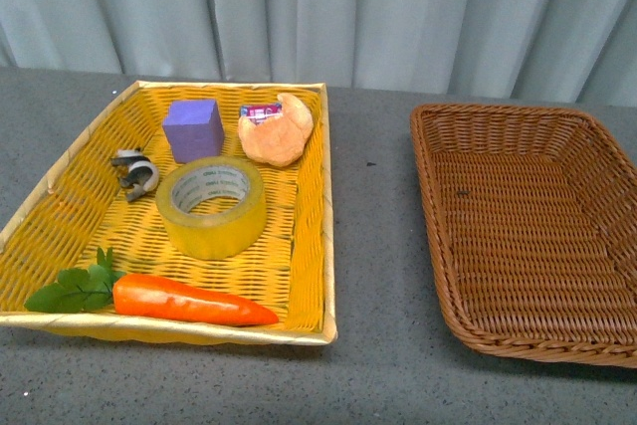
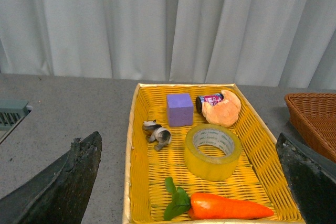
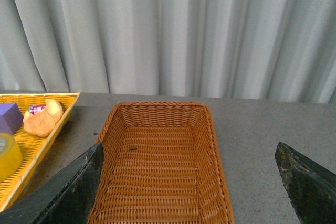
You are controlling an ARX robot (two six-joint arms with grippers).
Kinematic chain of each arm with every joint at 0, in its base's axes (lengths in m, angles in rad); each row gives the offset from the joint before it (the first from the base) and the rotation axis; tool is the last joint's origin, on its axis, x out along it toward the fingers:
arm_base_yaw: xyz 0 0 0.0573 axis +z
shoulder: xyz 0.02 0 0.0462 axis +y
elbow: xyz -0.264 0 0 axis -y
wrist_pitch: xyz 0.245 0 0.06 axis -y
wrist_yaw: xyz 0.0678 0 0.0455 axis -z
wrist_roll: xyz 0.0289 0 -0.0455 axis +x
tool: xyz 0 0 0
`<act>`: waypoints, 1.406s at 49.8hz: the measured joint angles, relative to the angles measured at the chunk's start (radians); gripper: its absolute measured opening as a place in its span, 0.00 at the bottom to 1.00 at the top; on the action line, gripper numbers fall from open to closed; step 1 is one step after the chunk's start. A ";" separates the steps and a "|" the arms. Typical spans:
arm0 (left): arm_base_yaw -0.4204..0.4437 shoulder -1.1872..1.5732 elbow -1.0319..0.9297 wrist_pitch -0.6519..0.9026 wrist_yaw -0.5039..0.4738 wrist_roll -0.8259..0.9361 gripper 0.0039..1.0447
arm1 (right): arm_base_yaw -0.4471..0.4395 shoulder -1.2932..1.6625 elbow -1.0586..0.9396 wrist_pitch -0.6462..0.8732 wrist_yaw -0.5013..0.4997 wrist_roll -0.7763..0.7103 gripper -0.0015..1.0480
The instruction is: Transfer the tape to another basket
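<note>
The tape, a wide yellowish roll with a white printed core, lies flat in the middle of the bright yellow basket. It also shows in the left wrist view and partly in the right wrist view. The dark brown wicker basket stands to the right with nothing in it, also in the right wrist view. My left gripper is open, held back short of the yellow basket. My right gripper is open, held back short of the brown basket. Neither arm shows in the front view.
In the yellow basket lie a purple cube, a croissant, a small grey metal clip and a carrot with green leaves. A grey table separates the baskets. A pale curtain hangs behind.
</note>
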 joint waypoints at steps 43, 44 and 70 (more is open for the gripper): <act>0.000 0.000 0.000 0.000 0.000 0.000 0.94 | 0.000 0.000 0.000 0.000 0.000 0.000 0.91; 0.000 0.000 0.000 0.000 0.000 0.000 0.94 | 0.000 0.000 0.000 0.000 0.000 0.000 0.91; 0.000 0.000 0.000 0.000 0.000 0.000 0.94 | 0.000 0.000 0.000 0.000 0.000 0.000 0.91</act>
